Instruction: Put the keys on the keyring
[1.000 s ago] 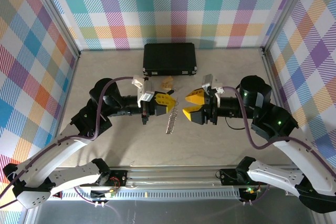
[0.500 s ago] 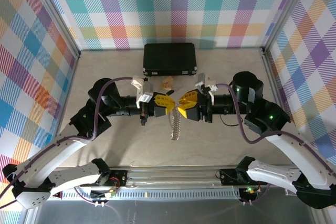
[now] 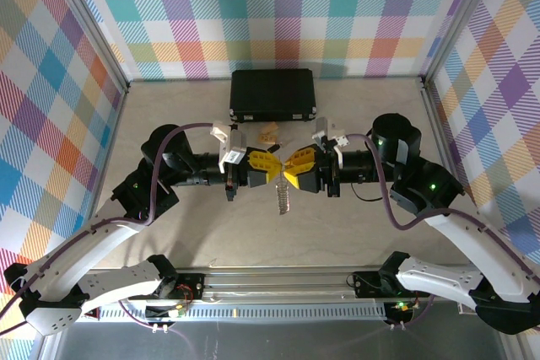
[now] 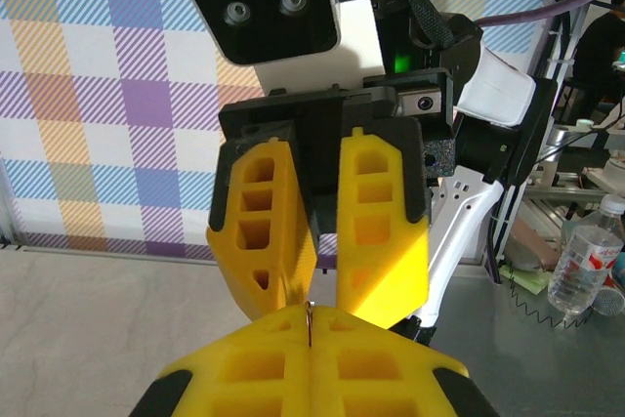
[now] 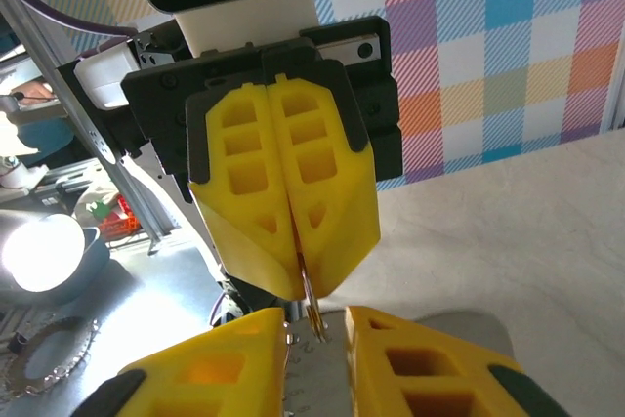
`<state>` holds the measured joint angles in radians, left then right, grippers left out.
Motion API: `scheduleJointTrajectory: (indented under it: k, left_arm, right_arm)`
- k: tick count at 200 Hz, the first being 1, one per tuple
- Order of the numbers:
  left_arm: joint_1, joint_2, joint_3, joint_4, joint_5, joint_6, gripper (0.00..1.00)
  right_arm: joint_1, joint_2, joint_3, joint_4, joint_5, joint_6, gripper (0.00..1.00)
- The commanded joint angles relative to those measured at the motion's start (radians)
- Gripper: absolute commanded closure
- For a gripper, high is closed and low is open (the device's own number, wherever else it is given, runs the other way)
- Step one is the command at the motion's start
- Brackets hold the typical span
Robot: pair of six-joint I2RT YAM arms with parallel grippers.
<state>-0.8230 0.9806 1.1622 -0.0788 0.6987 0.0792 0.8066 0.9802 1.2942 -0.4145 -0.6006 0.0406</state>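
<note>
The keyring (image 3: 284, 198) sits at the centre of the top view, just below the spot where the two yellow-fingered grippers meet tip to tip. Its long axis runs nearly straight down the frame, the upper end at the fingertips and the toothed lower end leaning slightly to the lower right. Whether that lower end touches the table (image 3: 194, 233) cannot be told. The left gripper (image 3: 275, 168) comes in from the left and is closed, pinching the ring. In the left wrist view a thin metal edge stands up between its pressed-together fingers, so the loop is seen edge-on there. The right gripper (image 3: 289, 171) comes in from the right. In the right wrist view its jaws stand a narrow gap apart with the ring's edge inside the gap, and whether the pads press on it cannot be told. The table is a pale beige, matte sheet. A black case (image 3: 272, 95) lies at upper centre against the far wall, with a small tan piece (image 3: 268, 132) between it and the grippers. Pastel plaid walls (image 3: 278, 6) close in the back and both sides, and a metal rail (image 3: 278, 280) crosses the bottom of the frame.
</note>
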Motion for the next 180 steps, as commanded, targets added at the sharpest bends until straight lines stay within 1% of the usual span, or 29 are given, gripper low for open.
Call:
scheduleJointTrajectory:
  k: [1, 32, 88, 101, 121, 180]
  left_arm:
    - [-0.006, -0.006, 0.037, 0.017, 0.028, 0.010, 1.00]
    - [-0.006, -0.006, 0.034, 0.020, 0.030, 0.007, 1.00]
    - [-0.006, -0.005, 0.030, 0.027, 0.035, 0.002, 1.00]
    - [-0.005, -0.006, 0.028, 0.027, 0.034, 0.001, 1.00]
    - [-0.005, -0.006, 0.027, 0.030, 0.035, -0.001, 1.00]
    - [-0.006, -0.006, 0.022, 0.030, 0.025, 0.001, 1.00]
  right_arm:
    - [0.009, -0.006, -0.004, 0.057, -0.025, 0.004, 0.74]
    - [0.011, 0.003, -0.006, 0.059, -0.034, 0.008, 0.76]
    - [0.020, 0.016, 0.002, 0.046, -0.039, 0.004, 0.85]
    - [0.021, 0.018, 0.004, 0.042, -0.039, 0.003, 0.89]
    - [0.022, 0.025, 0.013, 0.025, -0.032, -0.003, 1.00]
    - [0.026, 0.014, 0.010, 0.020, 0.005, -0.011, 1.00]
